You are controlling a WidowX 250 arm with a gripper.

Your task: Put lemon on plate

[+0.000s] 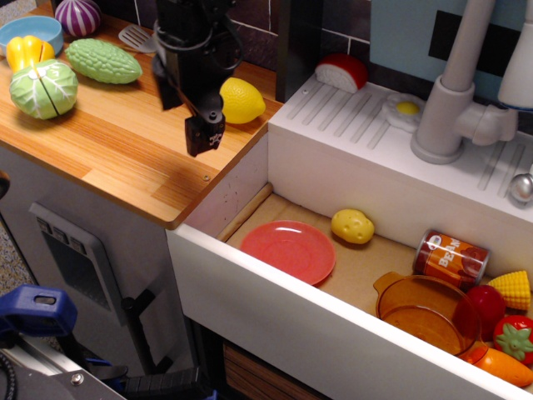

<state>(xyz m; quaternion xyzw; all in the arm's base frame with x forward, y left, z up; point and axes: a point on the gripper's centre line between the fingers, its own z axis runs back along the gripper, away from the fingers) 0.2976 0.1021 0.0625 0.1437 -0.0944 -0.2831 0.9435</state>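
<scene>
The bright yellow lemon (242, 100) lies on the wooden counter (108, 142) near its right end, next to the sink unit. My black gripper (185, 115) hangs just left of the lemon, slightly above the counter, jaws apart and empty. It is turned so that one finger (204, 133) points toward the counter's front edge. The red-pink plate (288, 250) lies flat and empty in the left part of the sunken sink basin, below and in front of the lemon.
A lumpy yellow potato (352, 226), a can (450, 258), an orange pot (425, 310), corn (510, 288), a strawberry and a carrot lie in the basin. A cabbage (43, 87), a green gourd (103, 60), a blue bowl with a yellow pepper (25, 48) and a spatula (137, 35) sit on the counter. A faucet (458, 92) stands at the right.
</scene>
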